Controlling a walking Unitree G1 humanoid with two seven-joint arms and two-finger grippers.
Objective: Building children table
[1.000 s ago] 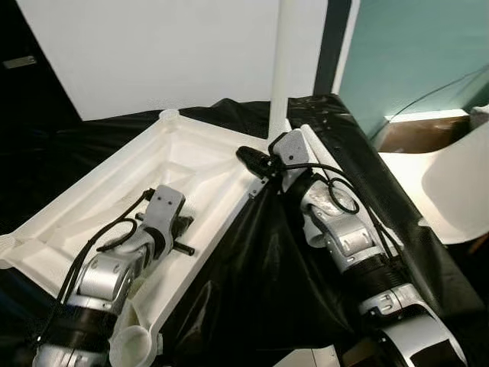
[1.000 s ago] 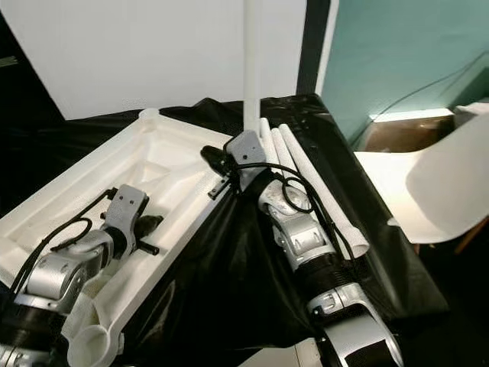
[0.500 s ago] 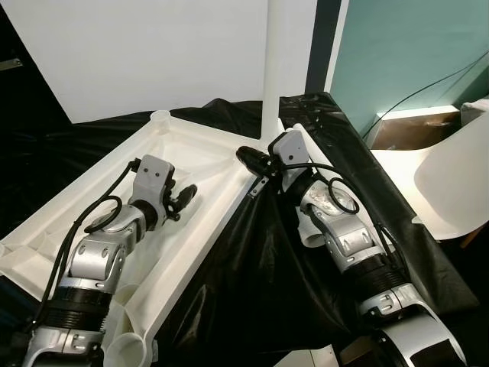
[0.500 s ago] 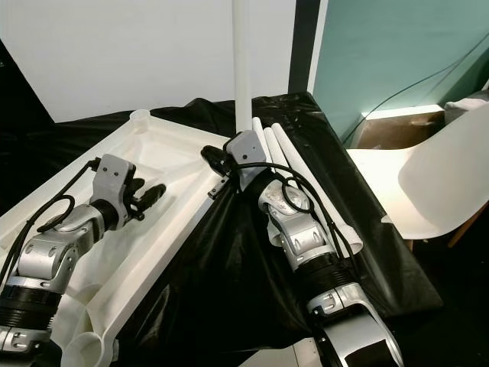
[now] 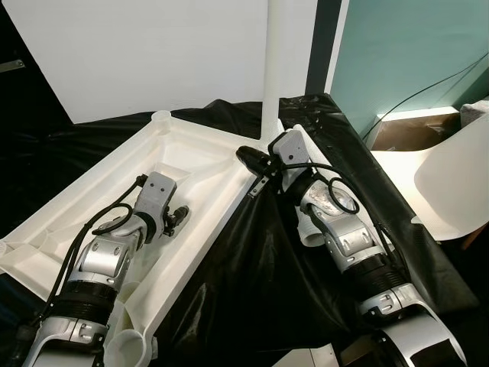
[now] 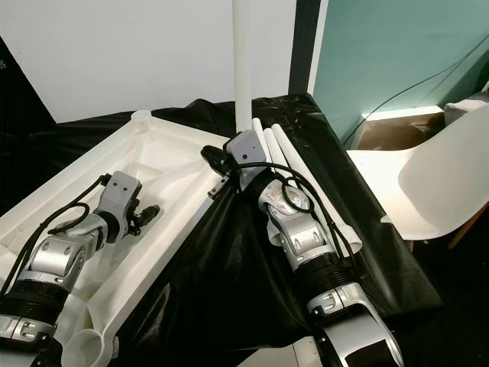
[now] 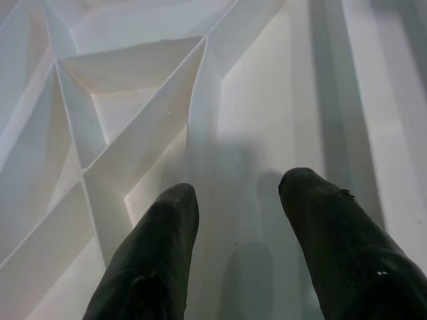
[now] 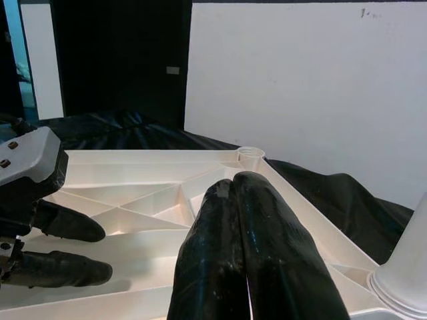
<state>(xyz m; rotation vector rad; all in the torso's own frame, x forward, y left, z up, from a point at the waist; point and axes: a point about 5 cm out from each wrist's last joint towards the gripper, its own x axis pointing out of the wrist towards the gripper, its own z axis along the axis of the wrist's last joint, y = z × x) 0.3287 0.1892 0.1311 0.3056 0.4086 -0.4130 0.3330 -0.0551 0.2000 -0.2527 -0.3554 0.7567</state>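
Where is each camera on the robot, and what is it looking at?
Left eye view: on the head, looking down at the upside-down white tabletop; both silver arms show.
Right eye view: beside it, same scene; the upright leg and spare legs show.
Left wrist view: on the left arm, facing the tabletop's ribs past the open left gripper.
Right wrist view: on the right arm, looking across the tabletop past the shut right gripper.
Shared: the right wrist view also sees the left gripper.
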